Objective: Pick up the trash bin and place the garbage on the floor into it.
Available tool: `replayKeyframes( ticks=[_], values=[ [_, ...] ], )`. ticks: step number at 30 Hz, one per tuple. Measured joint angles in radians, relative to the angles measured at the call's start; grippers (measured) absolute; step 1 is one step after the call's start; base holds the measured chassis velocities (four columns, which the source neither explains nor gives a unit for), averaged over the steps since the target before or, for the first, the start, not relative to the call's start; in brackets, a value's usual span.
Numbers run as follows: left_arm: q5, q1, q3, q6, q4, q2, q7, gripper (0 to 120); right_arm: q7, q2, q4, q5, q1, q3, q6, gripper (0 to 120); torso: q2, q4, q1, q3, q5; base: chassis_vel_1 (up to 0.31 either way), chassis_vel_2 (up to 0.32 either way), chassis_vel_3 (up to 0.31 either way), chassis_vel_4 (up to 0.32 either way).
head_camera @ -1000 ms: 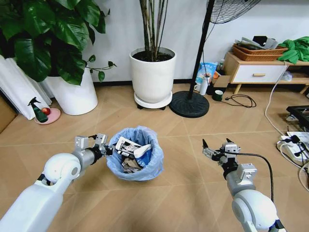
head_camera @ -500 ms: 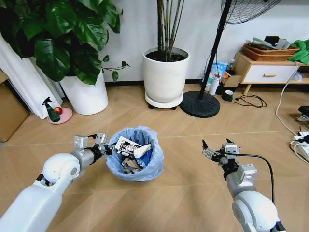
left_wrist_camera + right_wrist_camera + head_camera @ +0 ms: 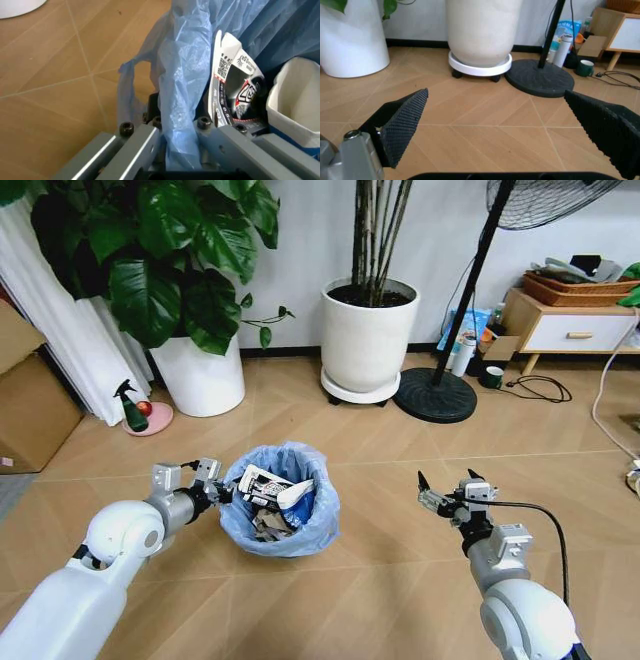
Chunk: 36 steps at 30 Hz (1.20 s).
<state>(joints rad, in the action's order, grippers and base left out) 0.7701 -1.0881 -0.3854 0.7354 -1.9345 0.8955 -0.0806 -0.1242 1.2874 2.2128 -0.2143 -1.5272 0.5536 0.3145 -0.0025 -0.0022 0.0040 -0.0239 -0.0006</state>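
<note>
View swung left, left tool (image 3: 222, 491) clamps trash bin (image 3: 281, 511) (plant pots behind)

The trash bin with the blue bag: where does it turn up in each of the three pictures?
Head view: the trash bin sits low, left of centre, its rim clamped by the left gripper.
Left wrist view: its blue bag is close up between the fingers.
Right wrist view: not there.
Shared landmark: white plant pot.
</note>
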Motion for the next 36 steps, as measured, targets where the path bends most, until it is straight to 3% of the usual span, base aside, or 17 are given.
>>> replayKeyframes(
  ticks=[8,27,36],
  values=[
    [-0.010,-0.010,-0.024,0.000,0.002,0.012,-0.004,0,0.008,0.001,-0.012,-0.002,0.004,-0.005,-0.005,100,0.000,0.0001,0.000,0.000,-0.0002,0.120,0.097,-0.095,-0.096],
    [-0.026,-0.068,-0.080,-0.001,-0.007,0.005,-0.030,0,0.015,-0.005,-0.005,-0.031,-0.015,0.004,-0.008,100,0.000,-0.0001,0.000,0.000,-0.0004,0.000,0.000,0.000,0.000],
    [-0.028,-0.081,-0.092,-0.003,-0.018,0.004,-0.031,0,0.015,-0.004,0.011,-0.023,-0.041,0.007,-0.008,100,0.000,-0.0003,0.000,0.000,-0.0004,0.101,-0.120,-0.121,0.112]
  ],
)
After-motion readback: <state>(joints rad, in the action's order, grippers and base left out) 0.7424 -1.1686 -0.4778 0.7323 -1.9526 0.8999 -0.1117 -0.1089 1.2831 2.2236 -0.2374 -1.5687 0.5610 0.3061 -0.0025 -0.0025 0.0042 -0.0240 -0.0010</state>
